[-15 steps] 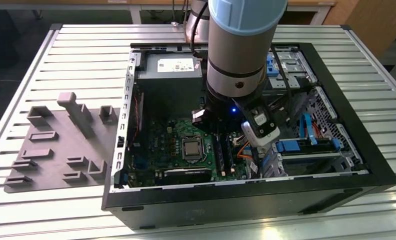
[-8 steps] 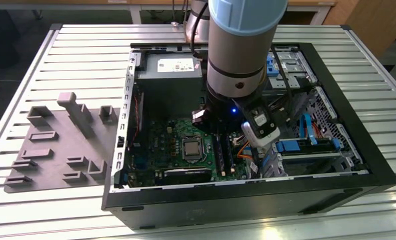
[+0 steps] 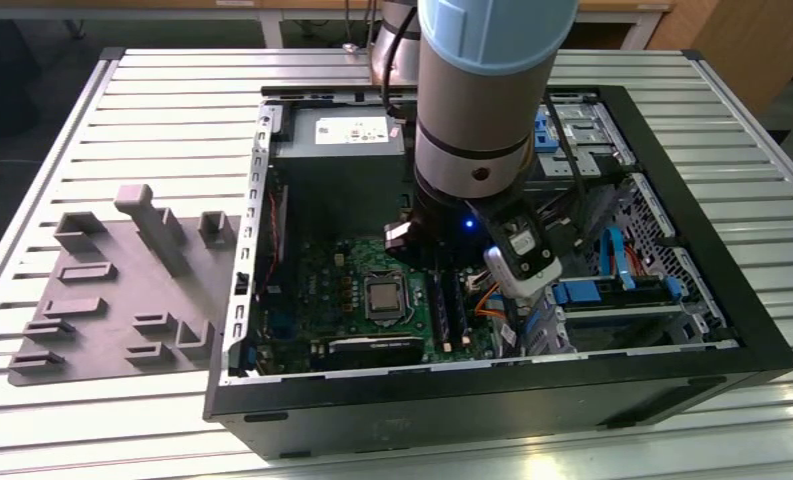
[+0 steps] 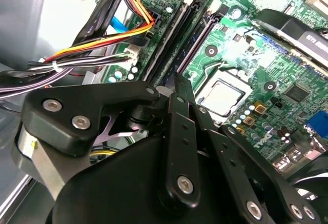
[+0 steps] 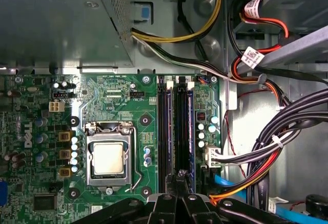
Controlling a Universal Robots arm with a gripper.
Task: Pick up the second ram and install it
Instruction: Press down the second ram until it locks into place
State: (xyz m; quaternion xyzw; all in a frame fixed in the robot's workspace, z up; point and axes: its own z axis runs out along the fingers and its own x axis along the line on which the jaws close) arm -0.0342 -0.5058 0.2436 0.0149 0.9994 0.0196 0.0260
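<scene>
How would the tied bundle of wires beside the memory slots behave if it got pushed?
The wire bundle would probably flex aside rather than resist, since it hangs in loose curves. The white cable tie suggests the strands would shift together. It would likely spring back, being plugged into the white connector on the motherboard.

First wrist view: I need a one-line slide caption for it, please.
Gripper low over the motherboard's RAM slots, beside the CPU socket.
</scene>
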